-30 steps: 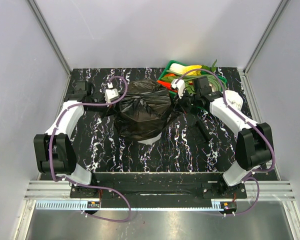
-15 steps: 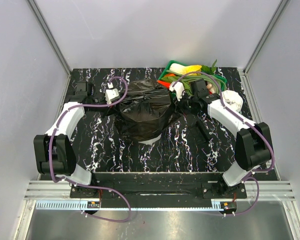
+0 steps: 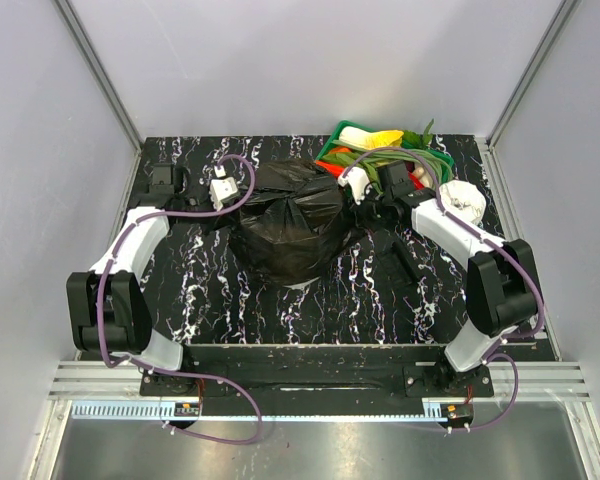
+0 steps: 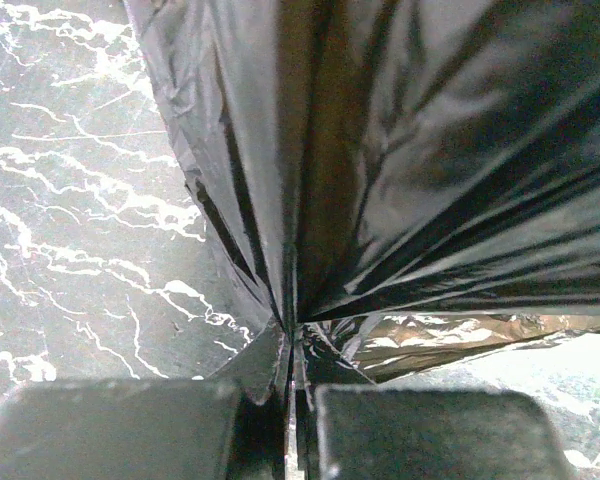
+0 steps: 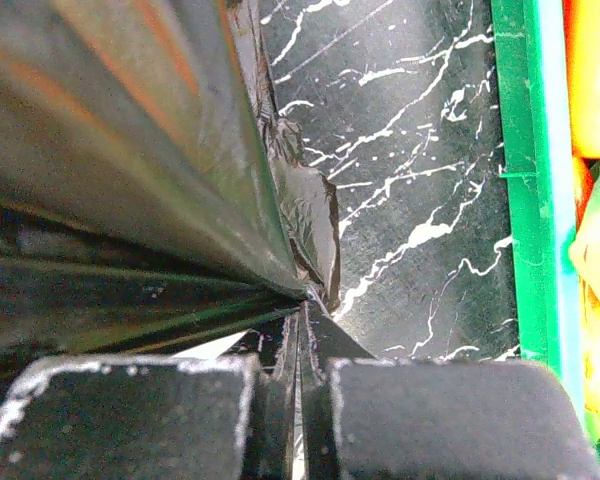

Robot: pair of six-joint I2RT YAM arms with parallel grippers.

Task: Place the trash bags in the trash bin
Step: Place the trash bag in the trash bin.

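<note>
Black marble desk (image 3: 210, 290) carries everything. Glossy black trash bag (image 3: 288, 225) is spread as a big crinkled dome over the trash bin (image 3: 298, 284), mid-desk toward the far edge. Only a white sliver of bin shows at the bag's near hem.

Film looks thin, light, limp and slippery. It would likely tear if hauled hard over the faceted walls. Best hold is a bunched pleat at the hem, one on each side.

A green tray (image 3: 435, 158) of vegetables sits in the far right corner, just beside the bag.

- **Left gripper** (image 4: 292, 385): jaws pinched almost together on a pleat of film on the bag's left side.
- **Right gripper** (image 5: 302, 375): jaws clamped the same way on film on the right side, near the tray.
</note>
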